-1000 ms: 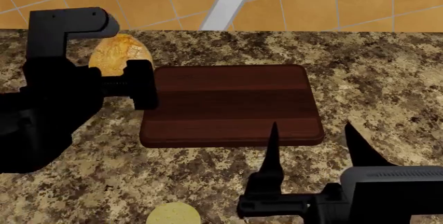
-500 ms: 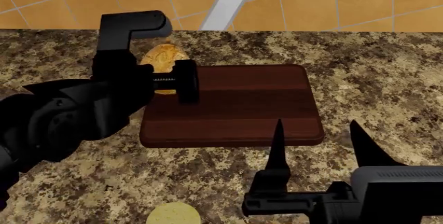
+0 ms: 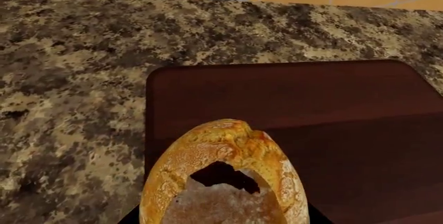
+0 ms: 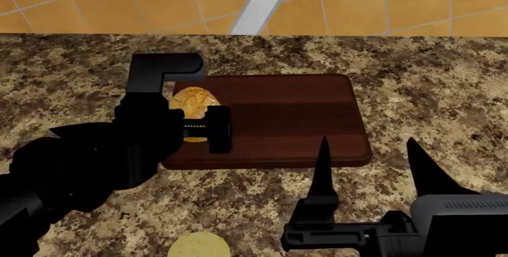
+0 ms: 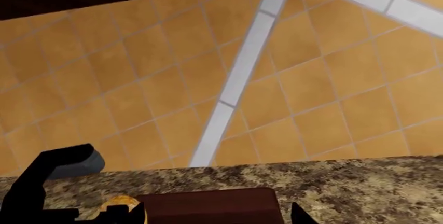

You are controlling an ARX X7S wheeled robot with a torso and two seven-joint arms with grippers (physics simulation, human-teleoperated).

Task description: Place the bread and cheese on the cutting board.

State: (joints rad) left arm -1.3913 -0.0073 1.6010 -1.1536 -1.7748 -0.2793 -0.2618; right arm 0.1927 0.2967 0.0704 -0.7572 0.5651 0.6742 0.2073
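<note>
The bread (image 4: 192,103) is clamped in the left pincer (image 4: 190,127) over the left end of the cutting board (image 4: 286,120); whether it touches the wood I cannot tell. Released near that edge, the rounded roll could tip onto the desk (image 4: 444,90). The cheese (image 4: 198,246) lies on the desk, near the robot. The left arm reaches forward; the right pincer (image 4: 367,168) hangs idle, fingers apart.
</note>
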